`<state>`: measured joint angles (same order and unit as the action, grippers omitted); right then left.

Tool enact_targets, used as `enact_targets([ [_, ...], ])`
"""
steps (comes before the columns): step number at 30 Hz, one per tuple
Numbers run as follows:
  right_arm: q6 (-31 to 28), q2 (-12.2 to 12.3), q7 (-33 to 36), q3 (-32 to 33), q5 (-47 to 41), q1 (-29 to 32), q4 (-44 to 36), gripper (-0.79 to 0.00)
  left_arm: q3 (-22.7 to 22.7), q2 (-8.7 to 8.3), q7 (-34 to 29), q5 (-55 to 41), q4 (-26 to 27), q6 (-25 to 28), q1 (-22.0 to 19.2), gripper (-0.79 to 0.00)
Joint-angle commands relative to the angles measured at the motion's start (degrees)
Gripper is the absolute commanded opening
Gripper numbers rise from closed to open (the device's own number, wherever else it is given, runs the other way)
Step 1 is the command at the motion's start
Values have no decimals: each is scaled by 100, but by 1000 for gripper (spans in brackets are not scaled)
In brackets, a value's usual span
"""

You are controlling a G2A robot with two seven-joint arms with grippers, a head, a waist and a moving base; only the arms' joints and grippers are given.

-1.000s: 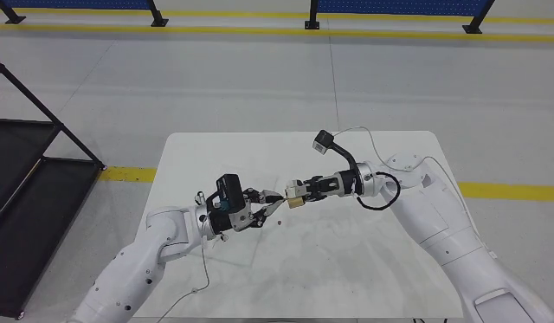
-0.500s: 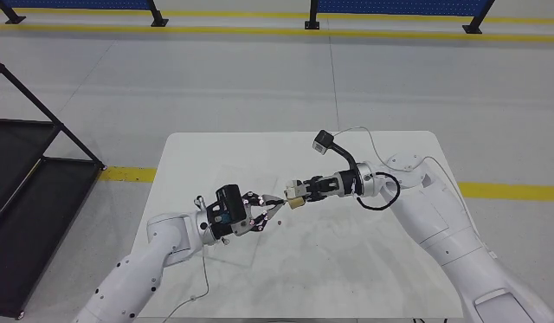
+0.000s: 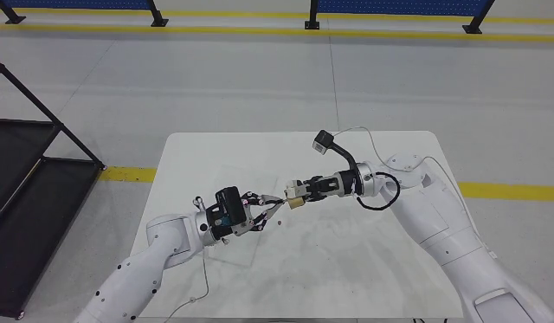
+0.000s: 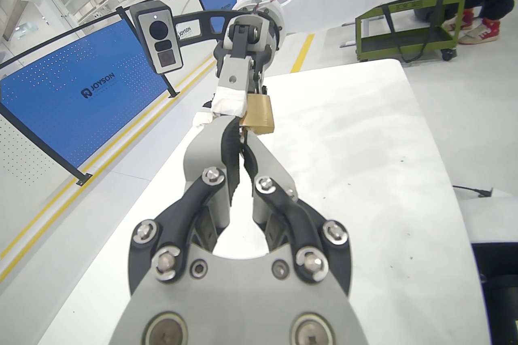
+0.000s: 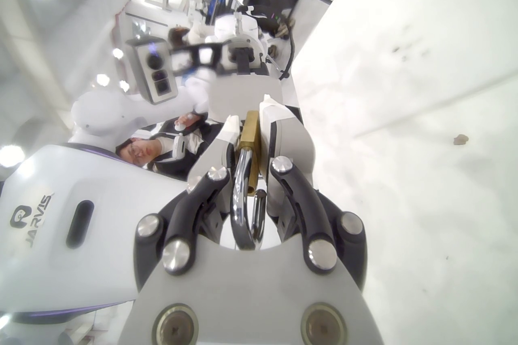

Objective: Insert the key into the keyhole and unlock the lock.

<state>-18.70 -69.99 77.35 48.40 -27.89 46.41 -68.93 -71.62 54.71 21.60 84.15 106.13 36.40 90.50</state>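
Clamping the brass lock (image 4: 258, 112), right tool (image 5: 247, 122) meets left tool (image 4: 242, 130), pinched together against its base.

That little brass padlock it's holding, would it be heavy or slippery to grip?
Probably heavy for its size: the padlock looks solid brass. Its polished shackle likely slips easily; the right gripper clamps the flat body instead.
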Motion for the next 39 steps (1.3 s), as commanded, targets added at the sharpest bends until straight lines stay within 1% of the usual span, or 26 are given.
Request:
enact_targets([
  [1, 0, 0, 0, 0, 0, 0, 0, -785, -8, 1, 5, -1, -11, -8, 3, -785],
  [22, 0, 0, 0, 0, 0, 0, 0, -785, -12, 26, -225, -184, -105, 90, -68, -785],
  [30, 0, 0, 0, 0, 0, 0, 0, -785, 1, 35, -183, -104, -98, 61, -78, -785],
  [31, 0, 0, 0, 0, 0, 0, 0, -785, -3, 35, -170, -94, -99, 59, -74, -610],
  [32, 0, 0, 0, 0, 0, 0, 0, -785, -10, 35, -156, -107, -107, 57, -67, -332],
  [33, 0, 0, 0, 0, 0, 0, 0, -785, -20, 35, -149, -108, -113, 64, -64, 0],
  [37, 0, 0, 0, 0, 0, 0, 0, -785, -110, 18, -53, -36, -139, 113, -14, 0],
  [39, 0, 0, 0, 0, 0, 0, 0, -785, -197, -9, 32, 99, -150, 249, 34, 0],
])
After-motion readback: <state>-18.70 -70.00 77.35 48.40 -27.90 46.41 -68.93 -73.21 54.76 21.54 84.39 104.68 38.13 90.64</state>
